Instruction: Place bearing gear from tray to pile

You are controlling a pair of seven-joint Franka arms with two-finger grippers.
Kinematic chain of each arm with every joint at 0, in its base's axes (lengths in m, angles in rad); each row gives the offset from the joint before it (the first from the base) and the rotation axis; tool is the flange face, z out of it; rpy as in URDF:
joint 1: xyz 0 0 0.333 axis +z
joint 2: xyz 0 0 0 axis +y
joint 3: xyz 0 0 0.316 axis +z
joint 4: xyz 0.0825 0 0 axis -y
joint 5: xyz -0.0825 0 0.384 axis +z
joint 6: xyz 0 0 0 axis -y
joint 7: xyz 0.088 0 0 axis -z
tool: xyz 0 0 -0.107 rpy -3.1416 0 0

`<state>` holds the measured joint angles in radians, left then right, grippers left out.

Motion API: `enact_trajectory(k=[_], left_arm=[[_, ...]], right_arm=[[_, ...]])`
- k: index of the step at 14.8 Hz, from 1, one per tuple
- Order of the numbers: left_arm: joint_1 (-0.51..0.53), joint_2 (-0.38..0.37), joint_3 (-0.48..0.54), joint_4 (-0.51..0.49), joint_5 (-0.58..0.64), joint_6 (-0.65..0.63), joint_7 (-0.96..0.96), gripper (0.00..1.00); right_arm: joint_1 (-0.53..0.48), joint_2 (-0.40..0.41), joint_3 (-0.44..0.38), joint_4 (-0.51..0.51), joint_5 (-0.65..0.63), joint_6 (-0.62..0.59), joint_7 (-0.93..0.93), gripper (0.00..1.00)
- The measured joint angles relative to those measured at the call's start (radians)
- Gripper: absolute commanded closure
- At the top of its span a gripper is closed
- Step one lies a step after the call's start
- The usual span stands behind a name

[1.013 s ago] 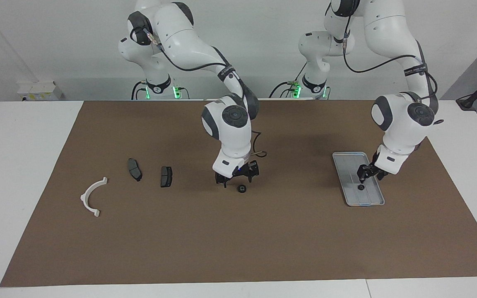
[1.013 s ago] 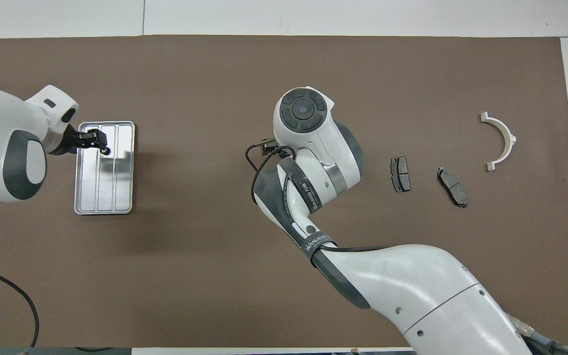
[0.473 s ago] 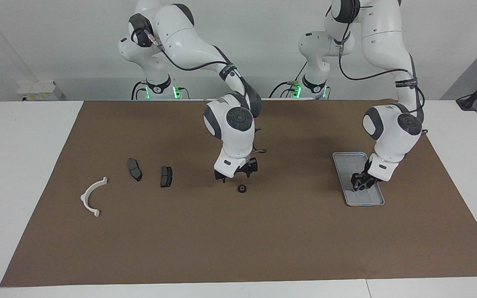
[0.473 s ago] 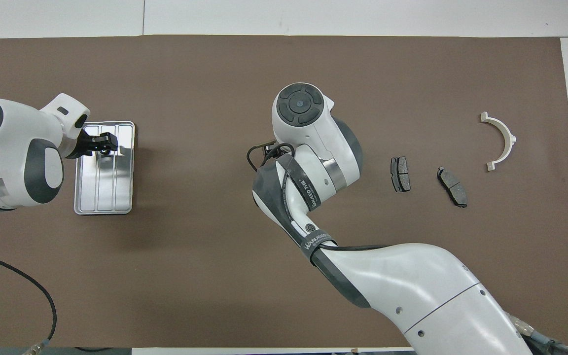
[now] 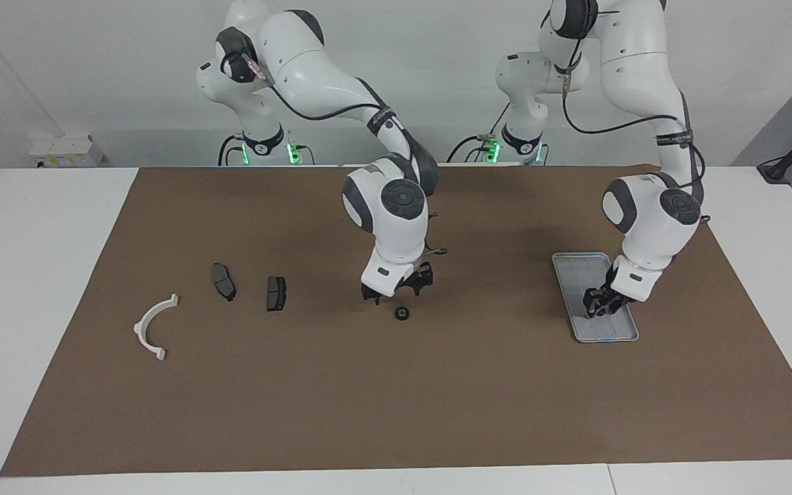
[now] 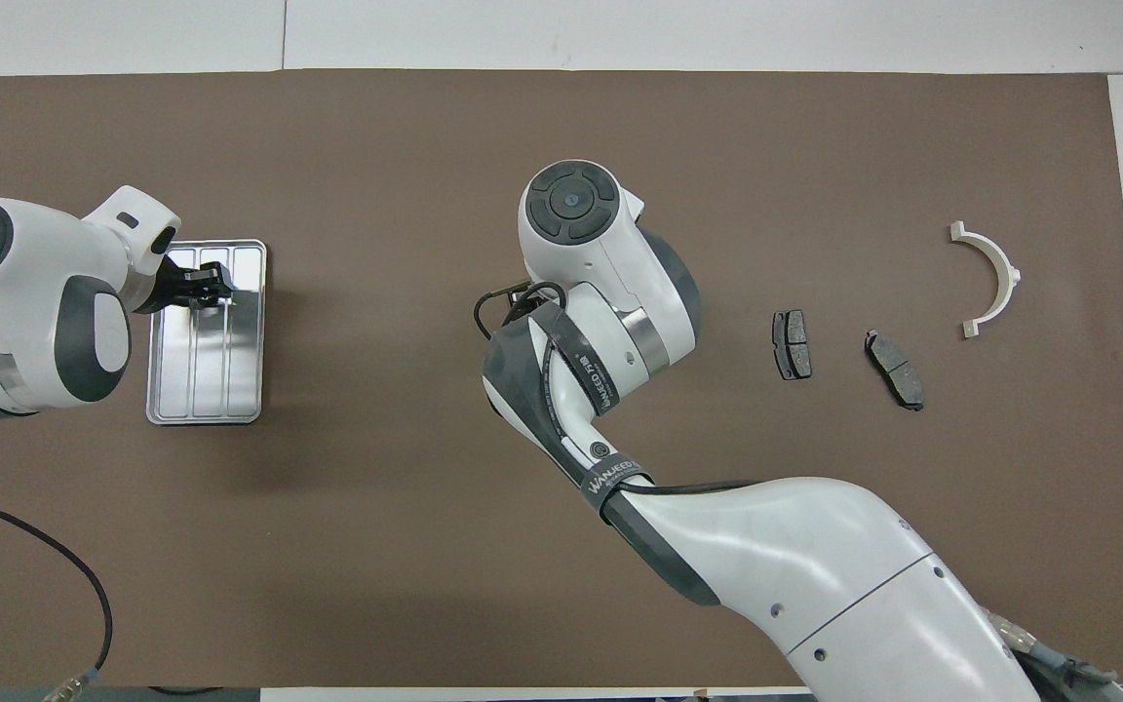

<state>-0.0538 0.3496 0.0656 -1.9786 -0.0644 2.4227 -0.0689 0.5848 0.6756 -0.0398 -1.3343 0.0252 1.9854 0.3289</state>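
Left gripper [image 6: 199,284] is seen down in the tray [image 6: 248,336]; brake pads [image 6: 792,344] and white bracket [image 6: 988,278] lie well apart from the tray.

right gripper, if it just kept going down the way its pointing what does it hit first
Probably the brown mat beside the small black bearing gear. The right gripper hangs open over the mat just short of that gear, though depth is hard to judge.

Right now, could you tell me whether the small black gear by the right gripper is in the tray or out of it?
Out: the gear lies on the brown mat, apart from the tray.
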Motion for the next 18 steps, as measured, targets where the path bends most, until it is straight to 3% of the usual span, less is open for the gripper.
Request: enact_trajectory(k=[4,6,7,14,18], left_arm=[[0.000,-0.002,0.000,-0.004,0.000,0.001,0.001,0.77],[0.000,-0.002,0.000,-0.004,0.000,0.001,0.001,0.96],[0.000,-0.003,0.001,-0.004,0.000,0.001,0.001,1.00],[0.000,-0.003,-0.004,-0.002,-0.001,-0.006,-0.010,1.00],[-0.023,-0.008,-0.026,0.039,-0.002,-0.072,-0.098,1.00]], right_arm=[[-0.002,0.044,0.002,0.055,0.000,0.000,0.000,0.03],[-0.002,0.057,0.004,0.069,0.000,0.000,-0.001,0.03],[-0.001,0.060,0.007,0.072,0.000,0.000,-0.001,0.03],[0.000,0.073,0.013,0.069,0.001,0.027,-0.001,0.04],[0.000,0.079,0.014,0.028,0.002,0.081,-0.001,0.05]])
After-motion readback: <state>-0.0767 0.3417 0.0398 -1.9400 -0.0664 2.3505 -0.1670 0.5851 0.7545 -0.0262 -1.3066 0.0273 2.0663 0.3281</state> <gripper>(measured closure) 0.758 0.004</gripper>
